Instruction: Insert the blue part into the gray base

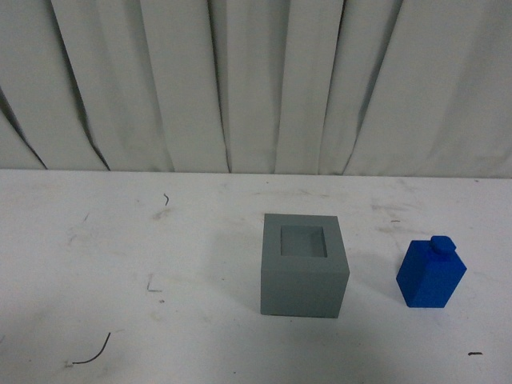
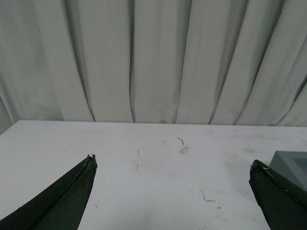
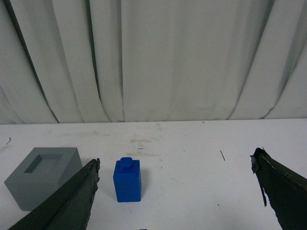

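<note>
While the front view shows the base midway along the surface and the part standing apart nearer the right edge, the left wrist view shows the left end effector spread wide and empty, the right wrist view the right end effector likewise.

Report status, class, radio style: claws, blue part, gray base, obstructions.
Left claw open, right claw open, both empty. Blue part upright on table, right of gray base, not touching. Recess empty; nothing in the way.
</note>
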Robot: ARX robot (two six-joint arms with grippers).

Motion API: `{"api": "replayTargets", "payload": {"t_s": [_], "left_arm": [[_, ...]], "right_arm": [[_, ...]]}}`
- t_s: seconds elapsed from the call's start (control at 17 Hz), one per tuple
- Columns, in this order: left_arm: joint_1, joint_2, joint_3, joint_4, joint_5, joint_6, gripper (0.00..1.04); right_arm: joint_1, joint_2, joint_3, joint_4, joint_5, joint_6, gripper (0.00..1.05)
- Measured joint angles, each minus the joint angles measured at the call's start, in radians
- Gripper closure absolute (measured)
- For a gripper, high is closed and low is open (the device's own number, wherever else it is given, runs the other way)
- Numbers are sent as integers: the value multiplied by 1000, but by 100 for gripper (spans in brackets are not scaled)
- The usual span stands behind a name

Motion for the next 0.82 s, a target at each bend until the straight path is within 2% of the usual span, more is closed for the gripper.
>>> {"api": "replayTargets", "payload": {"t_s": [0.82], "left_arm": [[0, 0, 0, 0, 0, 0, 7]], "right_arm": [[0, 0, 0, 0, 0, 0, 6]]}}
